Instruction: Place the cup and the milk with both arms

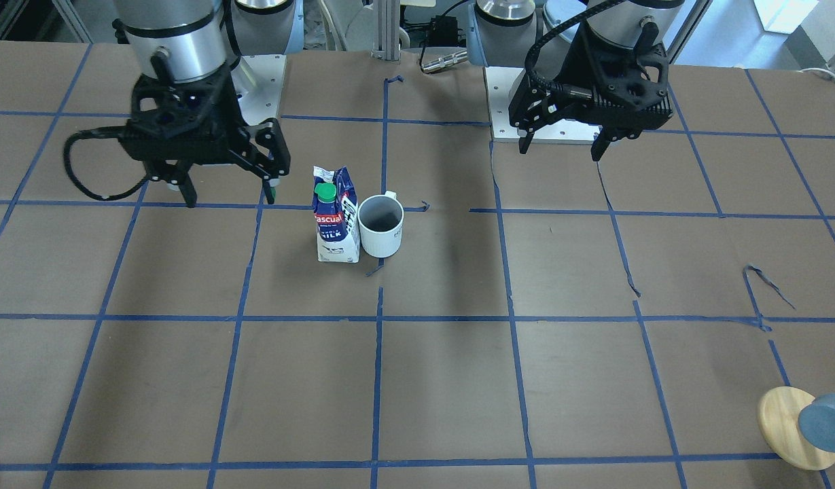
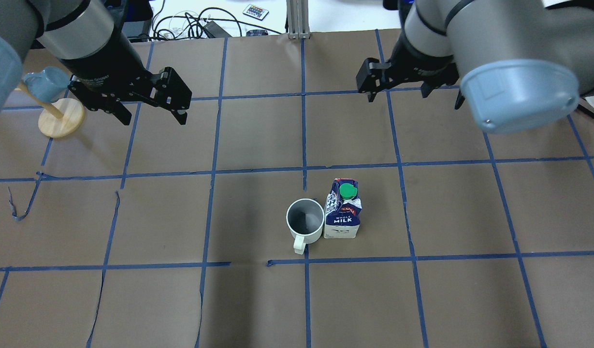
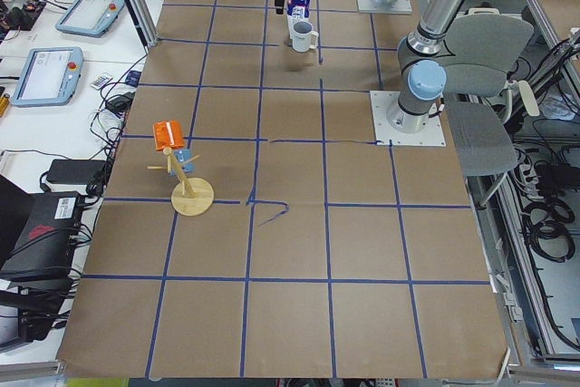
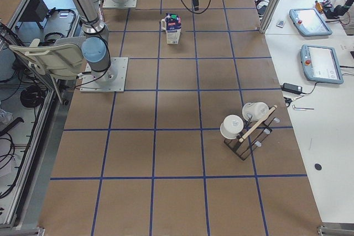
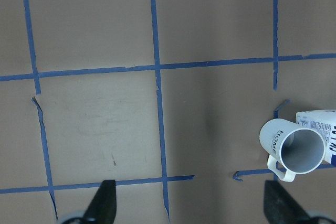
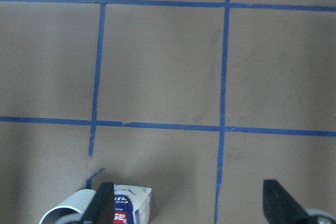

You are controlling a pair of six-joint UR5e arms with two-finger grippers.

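1. Nearest the robot in the overhead view, the cup [image 2: 305, 221] and the milk [image 2: 342, 215] stand upright around the middle of the desk [image 2: 470, 299]. They are side by side and look to be touching, the cup on the robot's left and the milk on its right.
2. The cup's handle points back toward the robot. The milk's long axis is vertical, with its green cap on top.
3. Farther out and raised above the desk, the left fingers [image 2: 180, 112] are spread wide and hold nothing. The cup lies toward the robot and to their right.
4. The right fingers [image 1: 184, 185] are also wide apart and empty. The milk lies toward the robot and to their left, and this pair looks the nearer to its thing.
5. Judged from this, each arm serves the thing on its own side. With no gap between cup and milk, a finger could hardly slip in there, and either grasp risks nudging the neighbour.
6. At the far left corner stands a wooden stand [image 2: 61, 118] carrying a blue-grey cylinder [image 2: 45, 82], well apart from both things and not in the way.
7. Beyond the far edge lie cables [image 2: 190, 21].
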